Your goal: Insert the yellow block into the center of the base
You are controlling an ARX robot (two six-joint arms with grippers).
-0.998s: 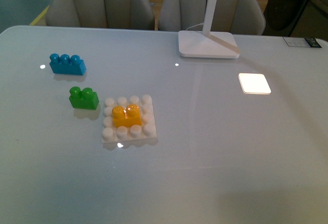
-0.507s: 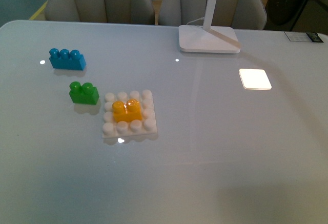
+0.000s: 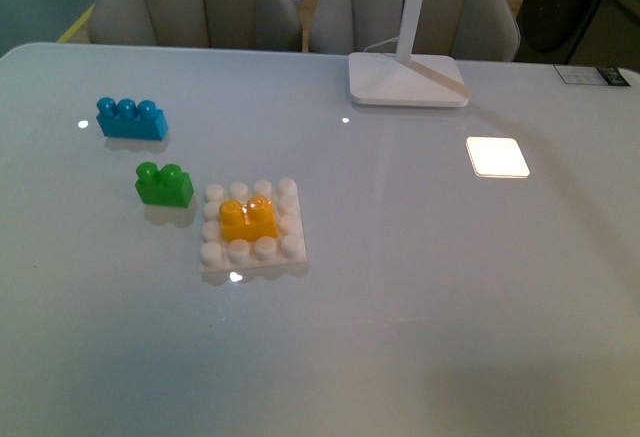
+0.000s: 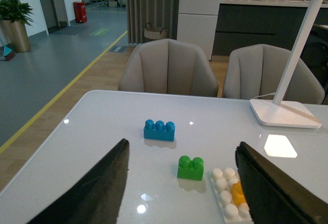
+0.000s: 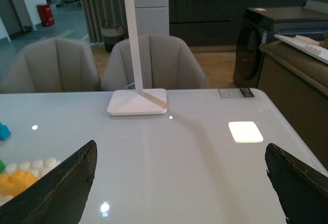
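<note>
The yellow block [image 3: 249, 219] sits seated among the studs in the middle of the white base [image 3: 288, 249], left of the table's centre. Neither arm shows in the front view. In the left wrist view my left gripper [image 4: 182, 155] hangs open well above the table, with the base [image 4: 224, 193] and a slice of the yellow block [image 4: 238, 192] low beside its dark finger [image 4: 271, 190]. My right gripper [image 5: 179, 152] is open too, over bare table, and its view catches the yellow block [image 5: 13, 182] and base [image 5: 38, 165] at the edge.
A green two-stud brick [image 3: 164, 185] stands just left of the base, and a blue three-stud brick [image 3: 131, 119] lies further back left. The white lamp foot [image 3: 406, 81] rests at the far edge, with a bright light patch [image 3: 497, 156] to the right. Chairs stand behind the table.
The front view has tilted slightly between one second ago and half a second ago, shifting everything a little; since then it has shifted slightly again. The yellow block stays on the base.
</note>
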